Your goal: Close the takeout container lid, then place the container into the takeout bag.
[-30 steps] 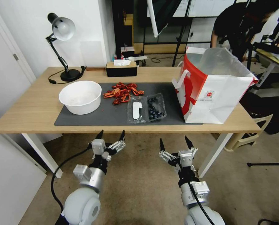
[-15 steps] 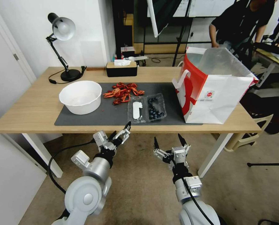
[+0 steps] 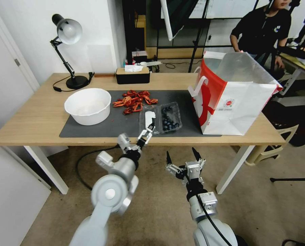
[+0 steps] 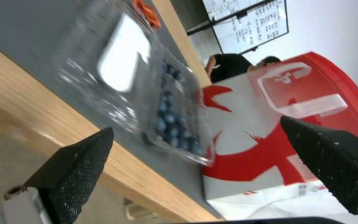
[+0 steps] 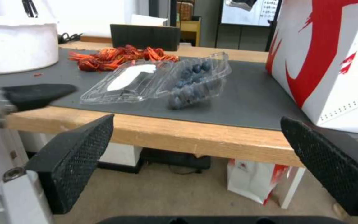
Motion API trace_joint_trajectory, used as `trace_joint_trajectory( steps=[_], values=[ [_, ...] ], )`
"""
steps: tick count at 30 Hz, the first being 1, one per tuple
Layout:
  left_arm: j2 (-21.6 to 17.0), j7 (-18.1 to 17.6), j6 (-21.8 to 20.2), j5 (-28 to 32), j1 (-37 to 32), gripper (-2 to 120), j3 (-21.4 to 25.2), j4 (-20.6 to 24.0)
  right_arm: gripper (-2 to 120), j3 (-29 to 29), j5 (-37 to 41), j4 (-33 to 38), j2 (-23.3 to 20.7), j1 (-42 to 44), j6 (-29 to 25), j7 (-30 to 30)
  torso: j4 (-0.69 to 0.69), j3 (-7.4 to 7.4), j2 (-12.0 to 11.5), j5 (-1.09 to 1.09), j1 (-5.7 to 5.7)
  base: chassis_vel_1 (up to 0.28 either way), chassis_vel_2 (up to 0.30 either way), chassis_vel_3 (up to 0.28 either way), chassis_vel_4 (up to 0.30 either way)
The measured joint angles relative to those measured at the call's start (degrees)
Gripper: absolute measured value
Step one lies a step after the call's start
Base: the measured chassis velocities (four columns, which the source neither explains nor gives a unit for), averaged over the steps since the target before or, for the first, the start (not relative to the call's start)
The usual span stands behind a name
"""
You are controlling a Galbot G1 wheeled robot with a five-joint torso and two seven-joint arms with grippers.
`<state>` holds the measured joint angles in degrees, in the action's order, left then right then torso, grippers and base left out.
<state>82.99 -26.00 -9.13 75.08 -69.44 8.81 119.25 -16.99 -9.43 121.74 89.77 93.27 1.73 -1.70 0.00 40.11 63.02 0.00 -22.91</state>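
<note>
Two grippers are seen at the near edge of the table (image 3: 32, 126). The left gripper (image 3: 148, 131) is raised to the table edge with its fingers spread, and the takeout container (image 3: 161, 119) lies just beyond its tips, lying open on the grey mat (image 3: 125, 124). The lid (image 3: 149, 120), with its white sticker, is folded flat directly ahead of this gripper, while the berry-filled half sits to that gripper's right. The right gripper (image 3: 181, 158) is held lower, a little above the height of the table top and short of its edge, its fingers spread wide and holding nothing; the container is ahead of it and slightly to its left. The takeout bag (image 3: 234, 99) stands upright and open well to the right of both grippers, beyond the container's berry side. A white bowl (image 3: 88, 106) is set on the mat to the left of the left gripper, with red scraps (image 3: 133, 99) beyond the lid.
</note>
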Motion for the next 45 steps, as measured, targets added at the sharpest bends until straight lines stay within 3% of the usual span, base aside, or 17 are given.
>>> trace_joint_trajectory(
  steps=[5, 20, 45],
  values=[
    [2.3, -0.7, 0.6, 1.5, 2.9, 100, -2.5, -1.8, 100, -0.4, 0.0, 0.0, -0.1, -0.2, 0.2, 0.0, 0.00, 0.00, 0.0, 0.01, 0.00, 0.000, 0.000, 0.000, 0.000],
    [3.8, -3.2, 1.0, 2.0, 9.6, 100, -5.4, -8.3, 100, -2.1, 0.7, -0.2, -0.7, -0.4, 1.1, -0.3, 0.00, 0.00, 0.0, 0.00, 0.00, 0.000, 0.000, 0.000, 0.000],
    [4.3, -5.9, 0.5, 1.9, 12.2, 100, -5.8, -12.7, 100, -3.3, 0.7, 0.0, -1.2, -0.7, 2.0, -1.2, 0.00, -0.01, 0.0, 0.00, 0.00, 0.000, 0.000, 0.000, 0.000]
  ],
)
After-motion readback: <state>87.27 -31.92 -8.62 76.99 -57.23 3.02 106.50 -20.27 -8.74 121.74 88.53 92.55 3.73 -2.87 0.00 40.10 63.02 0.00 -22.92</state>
